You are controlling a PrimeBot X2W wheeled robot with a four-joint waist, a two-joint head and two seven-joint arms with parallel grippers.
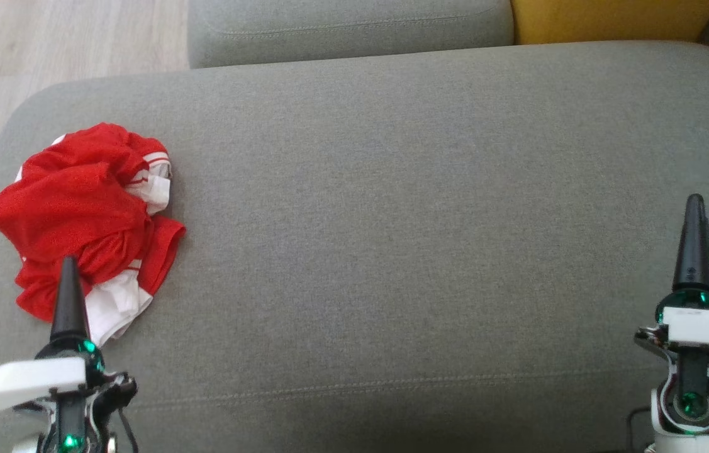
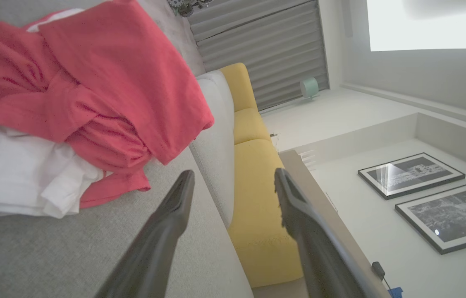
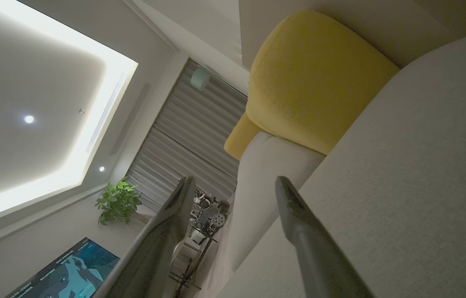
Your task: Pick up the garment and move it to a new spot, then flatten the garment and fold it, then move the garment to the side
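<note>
The garment [image 1: 87, 214] is a crumpled heap of red cloth with white parts, lying at the left end of the grey sofa seat [image 1: 392, 220]. My left gripper [image 1: 68, 270] hovers over the heap's near edge, its dark finger pointing up the view. In the left wrist view the garment [image 2: 92, 82] lies up and to the left of the left gripper [image 2: 233, 177], whose fingers stand apart with nothing between them. My right gripper [image 1: 695, 207] is far off at the seat's right end. In the right wrist view the right gripper [image 3: 236, 182] is open and empty beside the grey fabric.
Behind the seat stand a grey cushion [image 1: 348, 28] and a yellow cushion [image 1: 612, 19]. Pale wood floor [image 1: 46, 44] lies past the seat's rounded left edge, close to the garment. Bare grey fabric stretches between the two grippers.
</note>
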